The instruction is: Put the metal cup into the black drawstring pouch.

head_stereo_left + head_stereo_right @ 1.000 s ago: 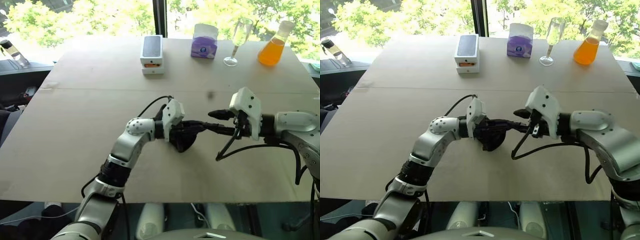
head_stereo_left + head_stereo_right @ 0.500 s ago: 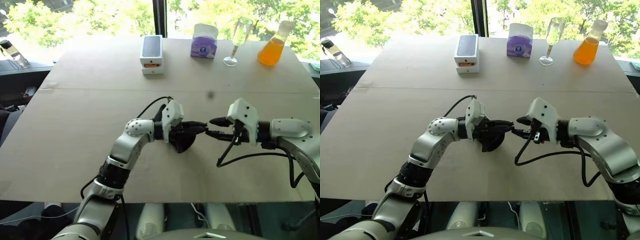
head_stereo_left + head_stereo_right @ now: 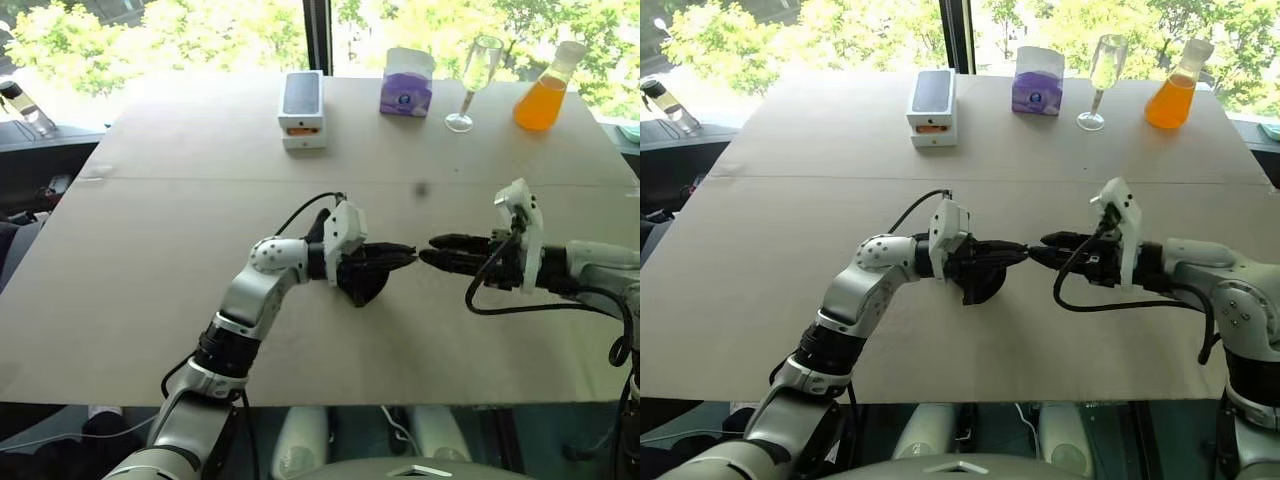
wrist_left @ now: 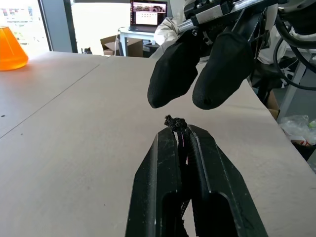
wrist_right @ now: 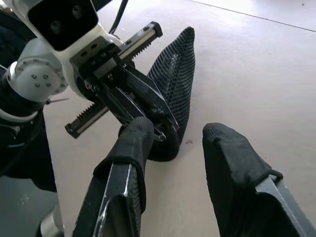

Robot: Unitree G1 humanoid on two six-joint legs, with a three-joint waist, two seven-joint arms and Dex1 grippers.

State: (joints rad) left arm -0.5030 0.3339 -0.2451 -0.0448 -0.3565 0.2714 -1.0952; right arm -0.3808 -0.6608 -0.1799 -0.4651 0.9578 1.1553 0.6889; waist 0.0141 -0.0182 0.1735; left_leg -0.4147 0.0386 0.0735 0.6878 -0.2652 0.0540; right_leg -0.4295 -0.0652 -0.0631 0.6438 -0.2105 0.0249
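The black drawstring pouch (image 3: 362, 285) hangs over the middle of the table, held by my left gripper (image 3: 405, 256). That gripper is shut on the pouch's gathered mouth, and a knot of cord (image 4: 175, 122) pokes out past its fingertips. My right gripper (image 3: 430, 256) faces it tip to tip, just right of the pouch. It stands open with nothing between its fingers (image 5: 138, 133). In the right wrist view the pouch (image 5: 174, 74) sags beside the left gripper (image 5: 148, 106). The metal cup is out of view.
Along the table's far edge stand a white phone box (image 3: 303, 108), a purple tissue box (image 3: 406, 85), a clear stemmed glass (image 3: 475, 80) and an orange-liquid flask (image 3: 543, 90). A small bottle (image 3: 25, 105) sits off the far left corner.
My right wrist has rolled, and the hand has drawn slightly right, off the left gripper's tips. The left gripper and the pouch have stayed where they were.
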